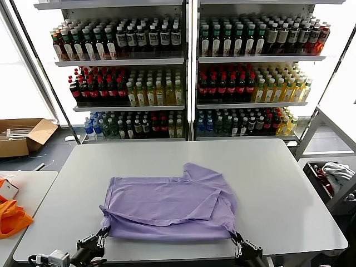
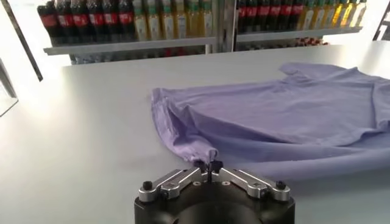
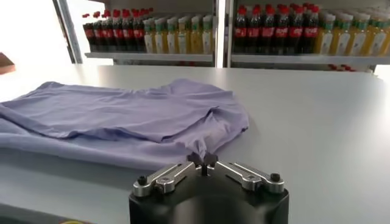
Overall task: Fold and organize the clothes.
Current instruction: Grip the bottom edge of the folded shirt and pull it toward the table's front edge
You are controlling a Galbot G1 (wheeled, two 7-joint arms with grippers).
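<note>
We've got the lavender T-shirt (image 1: 167, 204) lying partly folded on the white table (image 1: 278, 183), near its front edge. Our left gripper (image 2: 208, 165) pinches one near corner and our right gripper (image 3: 202, 161) pinches the other. By our reckoning more folds remain, then tidying away.

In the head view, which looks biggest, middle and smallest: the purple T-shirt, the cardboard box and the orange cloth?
1. Lavender T-shirt, spread on the white table: clearly the biggest.
2. Cardboard box: middle, though it sits farther off and the picture edge cuts it.
3. Orange cloth: smallest, but also cut off by the edge, so the last two are unsure.
</note>
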